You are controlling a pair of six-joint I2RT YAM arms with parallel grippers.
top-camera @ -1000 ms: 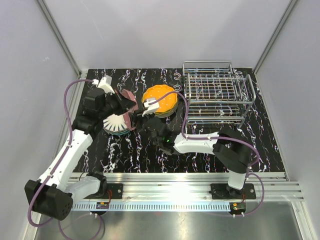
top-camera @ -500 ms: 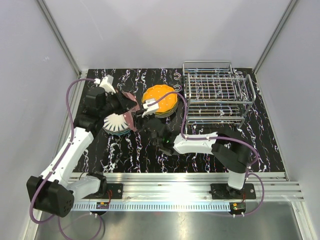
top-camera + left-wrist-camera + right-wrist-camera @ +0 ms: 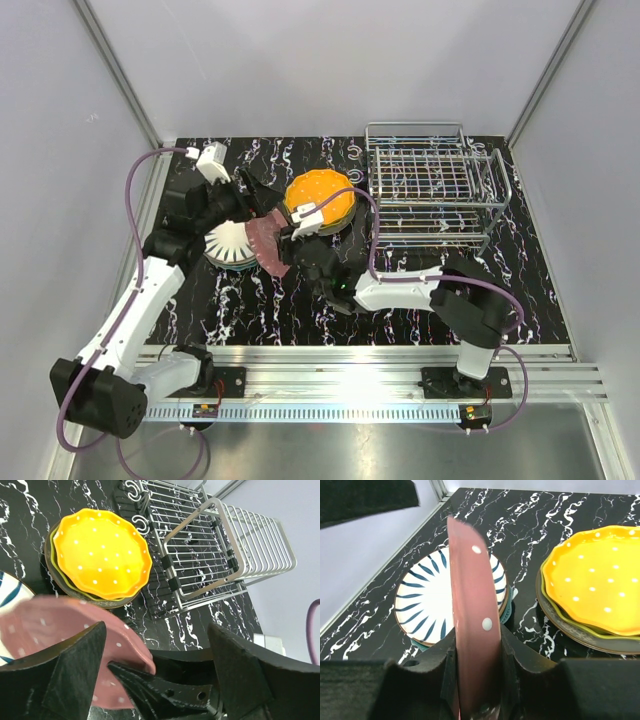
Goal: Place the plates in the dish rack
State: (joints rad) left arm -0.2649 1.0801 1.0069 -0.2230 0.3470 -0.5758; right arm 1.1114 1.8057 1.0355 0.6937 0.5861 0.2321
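One dish rack [image 3: 430, 190] is standing at the far right of the surface [image 3: 250, 310]. Left of it, three stacked plates are lying with the orange plate [image 3: 320, 198] on top, and a striped plate [image 3: 226, 243] is lying over a teal plate [image 3: 508, 613]. One pink plate [image 3: 470, 625] is standing on edge between the two stacks. The right gripper [image 3: 476, 647] is pinching its rim narrowly, while the left gripper [image 3: 157, 630] is gaping wide around it, not clamping.

Pink dotted plate [image 3: 470, 630] on edge; orange-topped stack [image 3: 320, 198] and blue-striped plate [image 3: 225, 243] flat; chrome wire rack [image 3: 432, 185] beside the stack.
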